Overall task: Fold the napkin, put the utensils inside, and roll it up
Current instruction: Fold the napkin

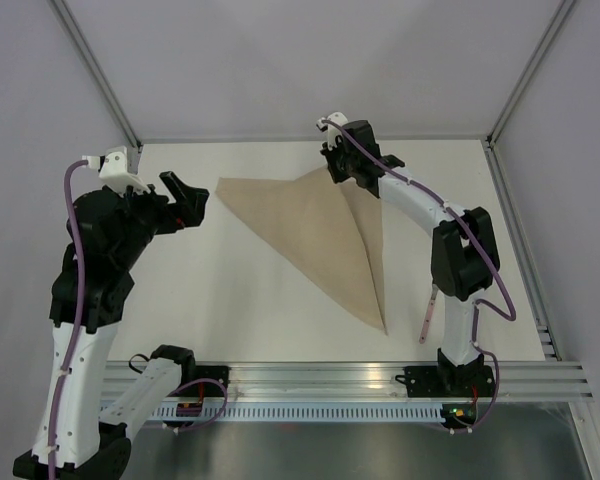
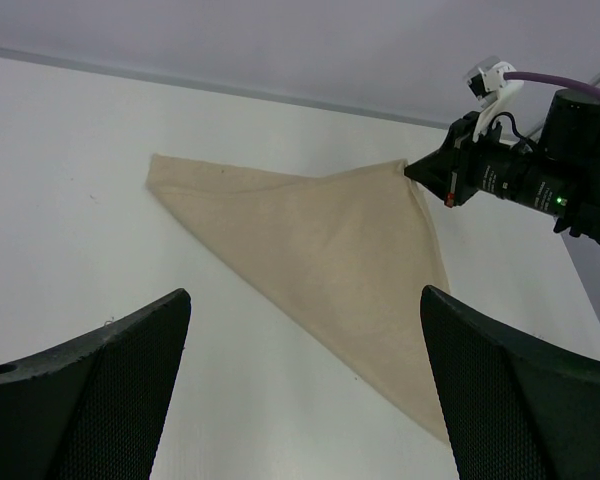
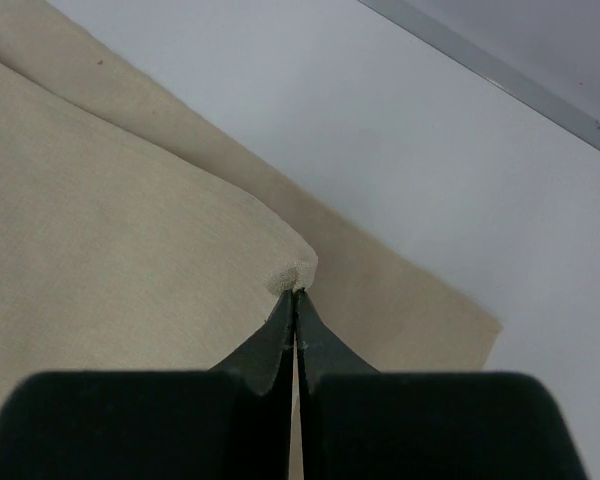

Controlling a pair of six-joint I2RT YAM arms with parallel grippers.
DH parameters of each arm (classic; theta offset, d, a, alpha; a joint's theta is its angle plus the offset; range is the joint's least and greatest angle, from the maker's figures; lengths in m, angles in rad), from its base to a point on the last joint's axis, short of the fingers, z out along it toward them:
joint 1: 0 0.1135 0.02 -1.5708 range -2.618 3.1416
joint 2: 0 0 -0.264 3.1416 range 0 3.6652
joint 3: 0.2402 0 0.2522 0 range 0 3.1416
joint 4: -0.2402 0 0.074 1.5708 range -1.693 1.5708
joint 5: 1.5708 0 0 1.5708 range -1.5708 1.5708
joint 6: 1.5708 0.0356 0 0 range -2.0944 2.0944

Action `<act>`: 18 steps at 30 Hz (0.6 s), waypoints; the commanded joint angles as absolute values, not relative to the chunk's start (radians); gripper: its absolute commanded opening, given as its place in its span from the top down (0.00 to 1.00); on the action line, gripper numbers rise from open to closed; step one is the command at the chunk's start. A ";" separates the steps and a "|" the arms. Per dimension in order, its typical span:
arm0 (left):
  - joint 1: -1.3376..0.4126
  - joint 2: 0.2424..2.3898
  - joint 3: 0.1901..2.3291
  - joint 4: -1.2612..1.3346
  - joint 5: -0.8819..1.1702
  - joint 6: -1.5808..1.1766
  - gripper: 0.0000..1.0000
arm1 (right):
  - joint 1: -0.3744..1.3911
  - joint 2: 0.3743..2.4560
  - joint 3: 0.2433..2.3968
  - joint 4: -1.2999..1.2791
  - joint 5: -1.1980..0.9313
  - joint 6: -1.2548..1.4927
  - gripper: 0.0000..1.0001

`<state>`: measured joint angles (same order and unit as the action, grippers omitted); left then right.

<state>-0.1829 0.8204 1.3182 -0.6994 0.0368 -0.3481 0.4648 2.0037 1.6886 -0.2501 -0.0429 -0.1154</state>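
Observation:
The tan napkin (image 1: 315,230) lies on the white table, folded over into a triangle. It also shows in the left wrist view (image 2: 320,260) and the right wrist view (image 3: 110,250). My right gripper (image 1: 337,172) is shut on the napkin's top corner (image 3: 292,275) and holds it well above the lower layer at the far edge. My left gripper (image 1: 185,200) is open and empty, raised above the table left of the napkin. The fork's pink handle (image 1: 429,313) lies near the right arm's base, its tines hidden by the arm.
A metal rail (image 1: 380,380) runs along the near table edge. Grey enclosure walls with metal posts (image 1: 95,70) stand at the back and sides.

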 commanded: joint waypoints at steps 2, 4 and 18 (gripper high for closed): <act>-0.184 0.827 1.313 -0.655 0.066 -0.379 0.00 | 0.439 1.956 1.689 -0.221 -0.021 -0.095 1.00; -0.184 0.827 1.310 -0.655 0.066 -0.377 0.00 | 0.426 1.954 1.687 -0.219 -0.026 -0.091 1.00; -0.184 0.844 1.298 -0.637 0.081 -0.383 0.00 | 0.368 1.934 1.608 -0.184 -0.041 -0.083 0.99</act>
